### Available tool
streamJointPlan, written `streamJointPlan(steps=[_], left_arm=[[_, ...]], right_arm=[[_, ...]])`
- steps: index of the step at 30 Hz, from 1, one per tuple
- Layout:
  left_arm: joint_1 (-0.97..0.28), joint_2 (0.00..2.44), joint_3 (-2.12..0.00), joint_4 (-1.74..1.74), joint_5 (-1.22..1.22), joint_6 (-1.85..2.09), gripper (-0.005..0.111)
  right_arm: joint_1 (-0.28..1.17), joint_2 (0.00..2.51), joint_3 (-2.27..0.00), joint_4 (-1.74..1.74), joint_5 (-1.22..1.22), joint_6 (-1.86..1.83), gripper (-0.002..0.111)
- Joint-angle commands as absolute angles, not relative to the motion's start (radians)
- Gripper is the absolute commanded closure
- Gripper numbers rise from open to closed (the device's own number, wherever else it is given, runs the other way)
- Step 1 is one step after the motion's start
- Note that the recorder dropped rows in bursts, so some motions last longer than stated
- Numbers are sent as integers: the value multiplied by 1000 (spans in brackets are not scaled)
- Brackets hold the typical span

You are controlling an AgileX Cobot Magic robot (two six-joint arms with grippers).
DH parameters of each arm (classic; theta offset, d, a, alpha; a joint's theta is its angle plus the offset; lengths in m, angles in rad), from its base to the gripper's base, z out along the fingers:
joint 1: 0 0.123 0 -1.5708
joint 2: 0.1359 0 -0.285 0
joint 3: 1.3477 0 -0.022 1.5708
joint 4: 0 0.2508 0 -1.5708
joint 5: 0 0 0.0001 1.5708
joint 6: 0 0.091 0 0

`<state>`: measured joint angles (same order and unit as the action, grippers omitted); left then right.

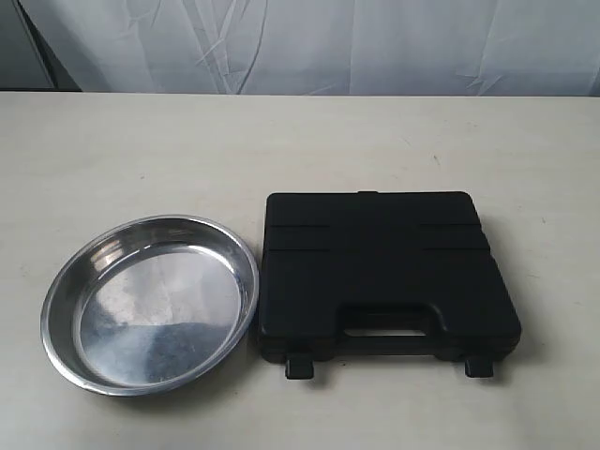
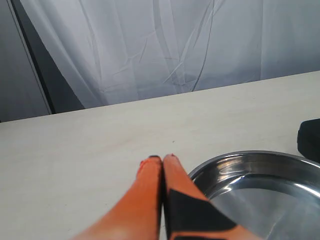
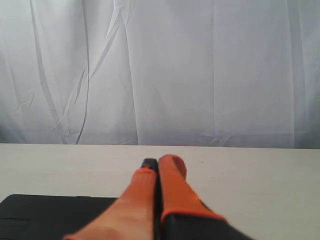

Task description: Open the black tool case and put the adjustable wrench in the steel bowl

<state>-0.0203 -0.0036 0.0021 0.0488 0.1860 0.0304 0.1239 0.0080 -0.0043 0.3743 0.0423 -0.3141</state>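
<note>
Exterior view: toward the near edge of the counter [image 1: 141,150], the steel bowl [image 1: 58,309] sits left of centre and holds nothing; its flat bottom shows only glare. Just beside it on the right, a narrow gap apart, lies the black tool case [image 1: 384,262]. The lid is down, the handle cut-out [image 1: 389,321] faces the near edge, and both latches [image 1: 299,367] [image 1: 479,367] project forward. The adjustable wrench is visible in no view, and the inside of the shut case is hidden. Beyond the far edge hangs a white curtain [image 1: 328,47]. Neither arm appears here.

Left wrist view: the left gripper [image 2: 163,159] has its orange fingers pressed together and empty. It hovers above bare counter beside the bowl's rim, and a corner of the case is cut off at the frame edge.

Right wrist view: the right gripper [image 3: 157,165] has its fingers likewise together, gripping nothing. It is held level over the case, pointing toward the far edge.
</note>
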Motion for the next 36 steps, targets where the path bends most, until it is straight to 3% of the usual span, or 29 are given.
streamJointPlan(steps=[1,11,20,27,30,36], left_arm=[[-21,0,0,47,179,30,106],[-21,0,0,47,179,30,106],[-21,0,0,47,179,30,106],[-21,0,0,47,179,30,106],[-21,0,0,47,179,30,106],[-21,0,0,47,179,30,106]], right_arm=[[118,0,0,377,43,-315,108],[118,0,0,394,-17,-309,108],[118,0,0,956,-199,-54,108],[118,0,-13,1042,-29,94,109],[118,0,-138,869,163,-16,109],[119,88,-367,787,208,-534,109]])
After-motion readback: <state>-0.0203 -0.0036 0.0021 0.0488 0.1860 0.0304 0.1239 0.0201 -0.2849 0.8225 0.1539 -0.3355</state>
